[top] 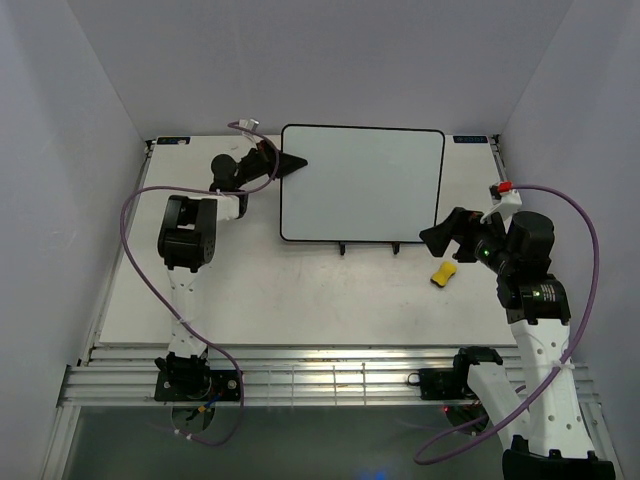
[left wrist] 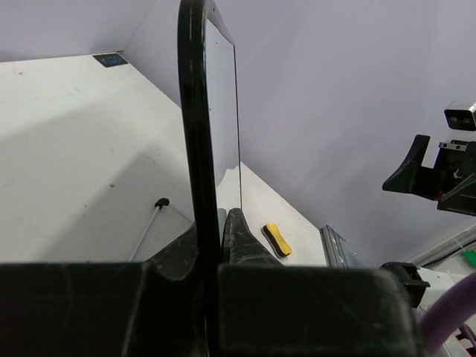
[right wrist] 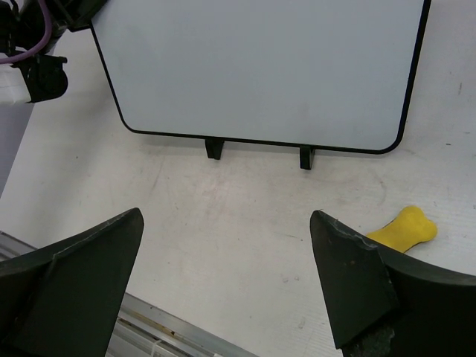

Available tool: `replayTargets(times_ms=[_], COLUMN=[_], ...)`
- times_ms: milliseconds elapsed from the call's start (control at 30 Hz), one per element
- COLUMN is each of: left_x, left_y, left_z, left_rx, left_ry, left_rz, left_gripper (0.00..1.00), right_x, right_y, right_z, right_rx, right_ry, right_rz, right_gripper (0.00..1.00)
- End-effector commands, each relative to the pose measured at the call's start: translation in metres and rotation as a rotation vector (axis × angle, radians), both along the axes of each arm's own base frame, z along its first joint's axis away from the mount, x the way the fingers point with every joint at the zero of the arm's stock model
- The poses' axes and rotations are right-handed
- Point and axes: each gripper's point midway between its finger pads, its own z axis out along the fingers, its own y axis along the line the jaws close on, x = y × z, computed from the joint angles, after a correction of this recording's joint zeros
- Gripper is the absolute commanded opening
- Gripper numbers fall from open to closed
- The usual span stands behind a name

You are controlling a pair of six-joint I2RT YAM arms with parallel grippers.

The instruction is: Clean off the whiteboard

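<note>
Your left fingers [top: 293,162] are clamping the upper left edge of the whiteboard [top: 362,183], with its black frame sitting between them. The whiteboard is resting propped on a stand [top: 368,248] at the back middle of the surface [top: 300,290], its face showing plain white. Your right fingers [top: 437,232] are hanging spread wide and gripping nothing, just beside the board's lower right corner. A yellow eraser [top: 444,273] is lying on the surface near them, apart from the board.

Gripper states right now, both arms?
Left gripper: shut on the left edge of the glossy white black-framed whiteboard.
Right gripper: open, empty.
</note>
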Motion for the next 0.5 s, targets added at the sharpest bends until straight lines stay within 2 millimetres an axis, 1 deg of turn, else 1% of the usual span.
replayTargets(times_ms=[0, 67, 100, 133, 233, 300, 467], left_x=[-0.011, -0.013, -0.015, -0.016, -0.018, -0.020, -0.025], left_y=[0.015, 0.016, 0.016, 0.016, 0.018, 0.018, 0.019], left_z=[0.003, 0.001, -0.005, -0.006, -0.011, -0.009, -0.018], left_rx=[0.103, 0.108, 0.110, 0.109, 0.108, 0.108, 0.114], left_ry=[-0.382, -0.391, -0.383, -0.387, -0.387, -0.397, -0.385], left_rz=[0.027, 0.034, 0.034, 0.037, 0.057, 0.065, 0.073], left_gripper=[0.00, 0.00, 0.00, 0.00, 0.00, 0.00, 0.00], right_x=[0.002, 0.002, 0.002, 0.002, 0.002, 0.001, 0.000], right_y=[0.006, 0.006, 0.006, 0.006, 0.006, 0.006, 0.007], right_z=[0.011, 0.011, 0.011, 0.011, 0.010, 0.009, 0.011], right_rx=[0.004, 0.006, 0.006, 0.005, 0.004, 0.005, 0.008], right_ry=[-0.064, -0.067, -0.068, -0.067, -0.068, -0.069, -0.076], right_rz=[0.039, 0.038, 0.038, 0.041, 0.040, 0.040, 0.044], right_gripper=[0.98, 0.95, 0.91, 0.90, 0.90, 0.90, 0.90])
